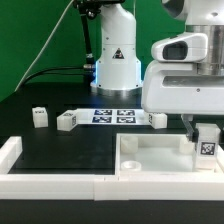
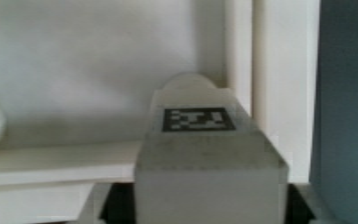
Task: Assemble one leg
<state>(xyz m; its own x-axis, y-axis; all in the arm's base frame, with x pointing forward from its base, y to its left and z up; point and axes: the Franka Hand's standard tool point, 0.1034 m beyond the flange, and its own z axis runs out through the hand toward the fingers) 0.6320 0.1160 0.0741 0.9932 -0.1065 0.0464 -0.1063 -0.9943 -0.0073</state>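
Note:
My gripper (image 1: 204, 133) is shut on a leg (image 1: 207, 147), a chunky white block with its tag facing the camera. It holds the leg upright over the right end of the large white tray-like top (image 1: 150, 168), close to its right rim. In the wrist view the leg (image 2: 201, 150) fills the space between my dark fingers (image 2: 123, 206), tag up, with the top's white floor (image 2: 87, 70) and rim behind it. I cannot tell whether the leg touches the top. Three more legs lie on the black table: one (image 1: 39, 117), one (image 1: 66, 121), one (image 1: 158, 119).
The marker board (image 1: 113, 116) lies flat behind the top, in front of the arm's white base (image 1: 115, 62). A low white wall (image 1: 40, 182) runs along the table's front, with a corner piece (image 1: 10, 150) at the exterior view's left.

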